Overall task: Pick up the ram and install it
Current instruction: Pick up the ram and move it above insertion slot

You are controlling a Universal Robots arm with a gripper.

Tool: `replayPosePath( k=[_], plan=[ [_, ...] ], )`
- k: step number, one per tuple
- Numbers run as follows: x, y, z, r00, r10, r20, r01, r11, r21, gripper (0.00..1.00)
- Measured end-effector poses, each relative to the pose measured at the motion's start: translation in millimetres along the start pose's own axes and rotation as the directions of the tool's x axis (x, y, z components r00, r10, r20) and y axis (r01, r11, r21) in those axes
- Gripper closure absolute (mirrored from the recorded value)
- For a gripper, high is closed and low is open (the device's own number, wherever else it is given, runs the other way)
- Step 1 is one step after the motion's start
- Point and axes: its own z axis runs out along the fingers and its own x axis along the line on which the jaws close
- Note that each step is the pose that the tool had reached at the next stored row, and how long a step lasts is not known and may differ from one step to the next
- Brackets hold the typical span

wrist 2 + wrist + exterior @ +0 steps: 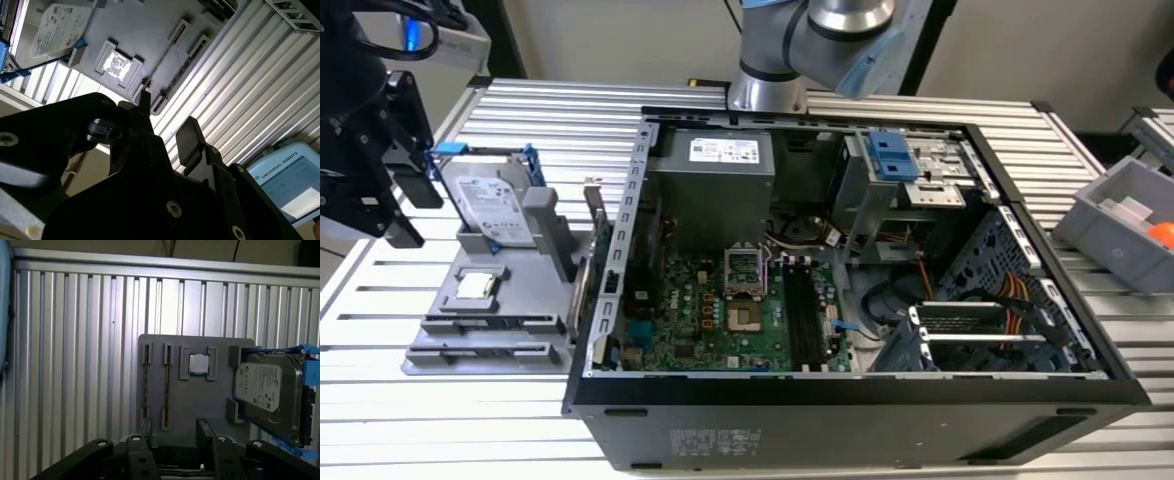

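Two ram sticks (167, 385) stand on edge, side by side, in the slotted supports of one gray holder (200, 400), which lies on the ribbed metal counter (75, 365). In the exterior view the holder sits at that view's left, just beside one open computer case (854, 420). The same holder carries one hard drive (267, 390) in a blue-handled frame and one small square processor chip (199, 364), set between the drive and the sticks.

One gripper (175, 425) hangs over the holder's edge, apart from every part on it. Its two fingers (146, 432) are spread wide, with nothing between them.

Inside the case lies one green motherboard (707, 320). Its black memory slots (803, 320) run beside the processor socket; their number cannot be told. One gray bin (1121, 225) stands on the counter at the exterior view's right, well apart from the holder.

Handling, as judged:
- **Weight and stiffness:** each stick is likely light and stiff, but thin.
- **Fragility:** a stick would probably crack if bent, and its chips and contact edge mark easily.
- **Surface:** the flat faces are likely smooth, so a light, square pinch is needed to keep the stick from tilting.
- **Grasp:** the sound place is across the two flat faces, near the middle of the exposed long edge and clear of the supports at either end.
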Motion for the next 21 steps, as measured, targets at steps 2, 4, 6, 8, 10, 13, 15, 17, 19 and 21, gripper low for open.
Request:
replayPosePath(
  k=[2, 4, 6, 8, 10, 13, 15, 17, 19, 21],
  plan=[
    [0.0, 0.0, 0.7, 1.0000, 0.000, 0.0000, 0.000, 1.0000, 0.0000, 0.00],
    [0.2, 0.0, 1.5, 1.0000, 0.000, 0.0000, 0.000, 1.0000, 0.0000, 0.00],
    [0.4, 0.0, 2.5, 1.0000, 0.000, -0.0001, 0.000, 1.0000, -0.0001, 0.00],
    [0.5, 0.0, 4.0, 1.0000, 0.000, -0.0001, 0.000, 1.0000, 0.0000, 0.00],
    [0.7, 0.0, 5.5, 1.0000, 0.000, 0.0000, 0.000, 1.0000, 0.0000, 0.00],
    [0.8, -0.1, 7.8, 1.0000, 0.000, -0.0001, 0.000, 1.0000, -0.0001, 0.00],
    [0.9, -0.2, 9.4, 1.0000, 0.000, -0.0001, 0.000, 1.0000, -0.0001, 0.00],
    [1.0, -0.2, 10.9, 1.0000, 0.000, -0.0003, 0.000, 1.0000, -0.0002, 0.00],
    [1.1, -0.2, 12.5, 1.0000, 0.000, -0.0004, 0.000, 1.0000, -0.0002, 0.00],
    [1.2, -0.3, 13.9, 1.0000, 0.001, -0.0005, -0.001, 1.0000, -0.0001, 0.00]
  ],
)
